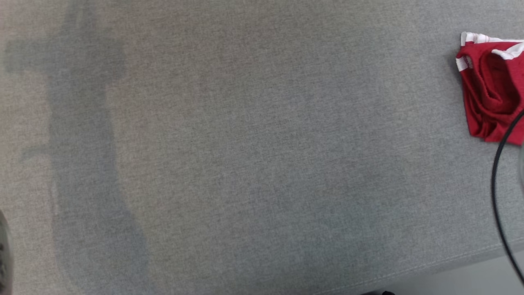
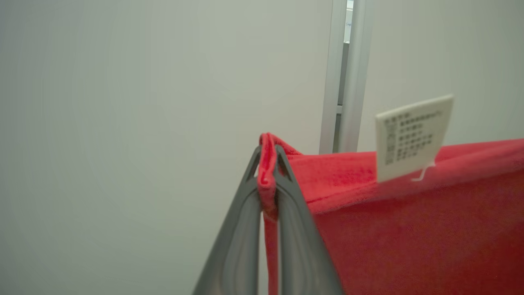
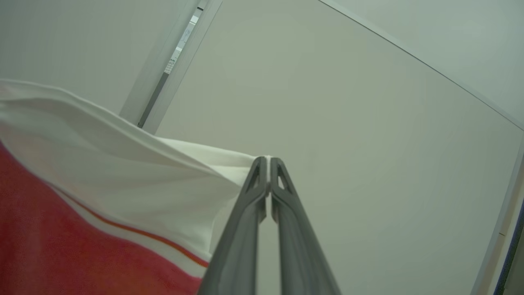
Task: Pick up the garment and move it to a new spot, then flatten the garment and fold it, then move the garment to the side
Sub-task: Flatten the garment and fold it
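- The garment [image 2: 409, 229], a red knit with a fine, towel-like nap, is seen held aloft before a pale matte wall [image 2: 123, 123]. Its folded hem is pinched between the pressed-together fingers of the left gripper [image 2: 268, 151].
- From that pinch the hem is carried off to the right of the left wrist view, nearly level and rising slightly, with the cloth hanging below it.
- A white rectangular label [image 2: 413, 137], printed in dark characters too blurred to be read, is fastened at the hem by a thin plastic tie and stands tilted above it.
- A slim aluminium post [image 2: 346, 73] is shown upright behind the hem.
- In the right wrist view, a smooth white band [image 3: 123, 180] of the garment is nipped at its corner by the right gripper [image 3: 268, 162], whose long grey fingers are closed tip to tip. The band is drawn away to that view's left, with a thin red stripe and red cloth below it.
- In the head view, a grey woven surface [image 1: 262, 147] is marked by a soft shadow [image 1: 82, 164] at the left.
- A crumpled red cloth [image 1: 487, 94] with white trim is pictured lying at the right edge, its long axis running up and down the view, crossed by a black cable [image 1: 496, 180]. Whether it belongs to the held garment cannot be told.
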